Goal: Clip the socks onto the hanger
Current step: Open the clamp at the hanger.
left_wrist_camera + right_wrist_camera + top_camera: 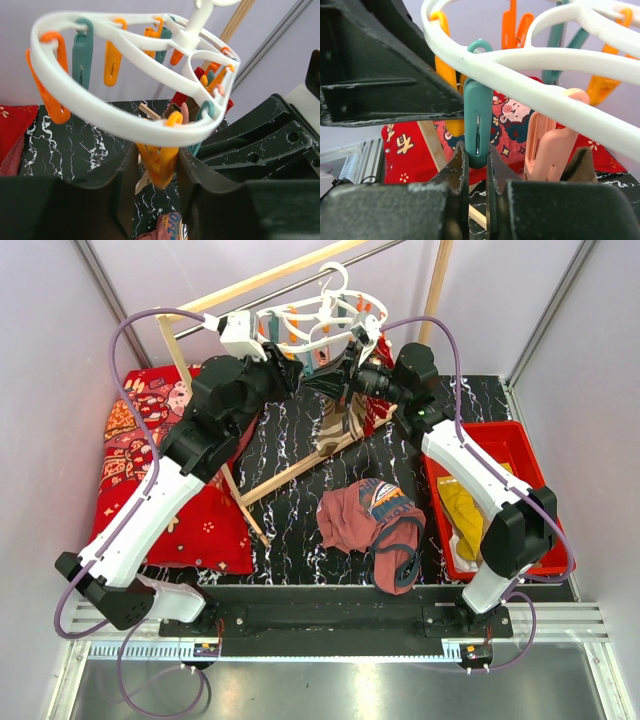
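The white oval hanger [320, 315] hangs from the rail at the back, ringed with orange and teal pegs. My left gripper [292, 368] reaches up under its near rim [100, 115]. Its fingers press both sides of an orange peg [161, 167]. My right gripper [345, 375] comes in from the other side, shut on the lower end of a teal peg [477, 110] under the ring [530, 60]. A brown-and-tan striped sock [335, 430] and a red sock [378, 405] dangle below the hanger. Mustard yellow socks [458, 510] lie in the red bin [520, 450].
A rust-maroon garment [370, 520] lies crumpled on the black marbled table. A red cartoon-print cushion [150, 470] fills the left side. The wooden rack's poles [290, 475] slant across the middle, with its metal rail behind the hanger.
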`<control>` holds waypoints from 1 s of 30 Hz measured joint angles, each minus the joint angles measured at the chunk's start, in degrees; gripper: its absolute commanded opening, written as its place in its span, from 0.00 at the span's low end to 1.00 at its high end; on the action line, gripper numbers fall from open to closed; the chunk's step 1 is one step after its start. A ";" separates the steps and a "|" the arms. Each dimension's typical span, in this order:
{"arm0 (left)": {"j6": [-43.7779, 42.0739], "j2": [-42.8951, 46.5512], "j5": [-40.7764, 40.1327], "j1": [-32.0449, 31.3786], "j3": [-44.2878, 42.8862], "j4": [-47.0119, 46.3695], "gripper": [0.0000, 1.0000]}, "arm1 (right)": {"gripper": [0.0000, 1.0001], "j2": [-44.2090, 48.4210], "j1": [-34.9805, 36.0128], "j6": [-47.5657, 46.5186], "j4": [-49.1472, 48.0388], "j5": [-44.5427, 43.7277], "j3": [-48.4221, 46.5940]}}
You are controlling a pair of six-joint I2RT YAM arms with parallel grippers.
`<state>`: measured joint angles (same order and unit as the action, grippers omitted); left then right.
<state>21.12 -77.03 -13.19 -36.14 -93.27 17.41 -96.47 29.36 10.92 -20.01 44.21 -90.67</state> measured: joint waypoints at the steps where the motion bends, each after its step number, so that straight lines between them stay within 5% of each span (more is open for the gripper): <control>1: -0.22 0.31 -0.11 0.00 0.00 0.17 0.52 | 0.00 0.00 0.04 0.22 0.00 -0.11 -0.11; 3: -0.72 1.07 -0.20 -0.20 0.02 0.48 0.60 | 0.00 0.02 0.04 0.63 0.02 -0.13 -0.13; 16: -1.36 8.07 2.14 -0.55 0.02 0.59 0.72 | 0.00 0.07 0.04 4.13 1.38 -1.11 -1.05; 30: 3.72 1.92 6.03 -3.39 -4.13 4.63 0.82 | 0.00 0.26 0.17 5.22 3.23 -2.80 -1.05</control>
<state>24.84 -75.11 -7.16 -39.53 -97.41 22.04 -96.20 29.54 16.14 -16.78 41.41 -91.72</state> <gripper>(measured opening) 0.810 0.099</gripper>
